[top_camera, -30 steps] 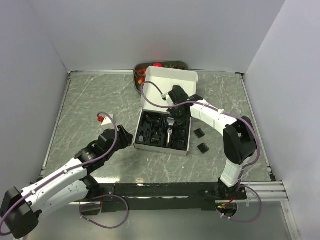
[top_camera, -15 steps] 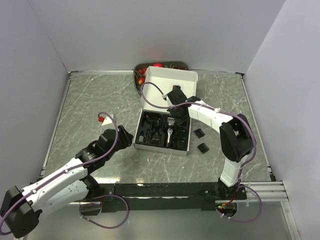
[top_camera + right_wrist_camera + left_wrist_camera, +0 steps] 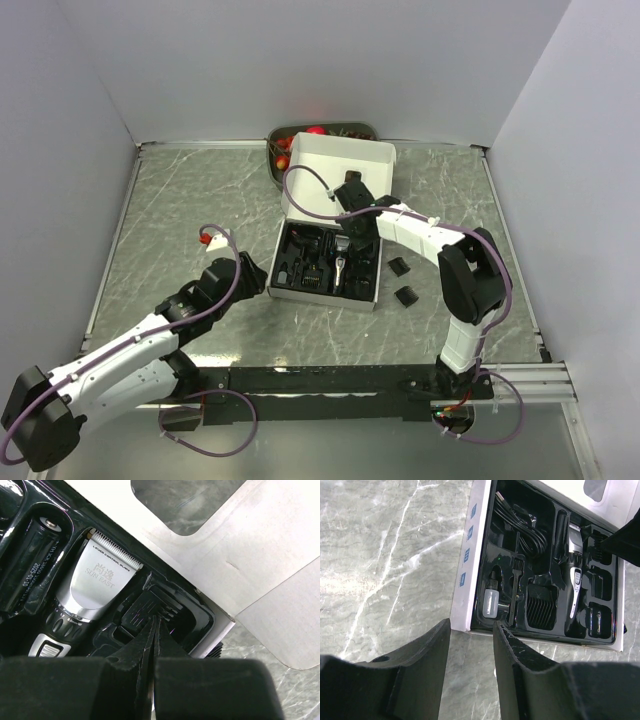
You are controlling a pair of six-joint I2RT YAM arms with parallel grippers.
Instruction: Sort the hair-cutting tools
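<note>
Beside the closed right gripper (image 3: 154, 625) lies the hair clipper (image 3: 95, 585).

The desk (image 3: 190, 200) has a grey marble pattern with thin white veins — the light is soft and even. Plain pale walls (image 3: 300, 60) close three sides; a black rail (image 3: 320, 380) runs along the near edge.

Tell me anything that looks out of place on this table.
A small black plastic comb guard and a second black guard lie loose on the grey marbled table, right of the white cardboard box holding the other tools. The grey tray of colourful fruit behind it looks unrelated.
</note>
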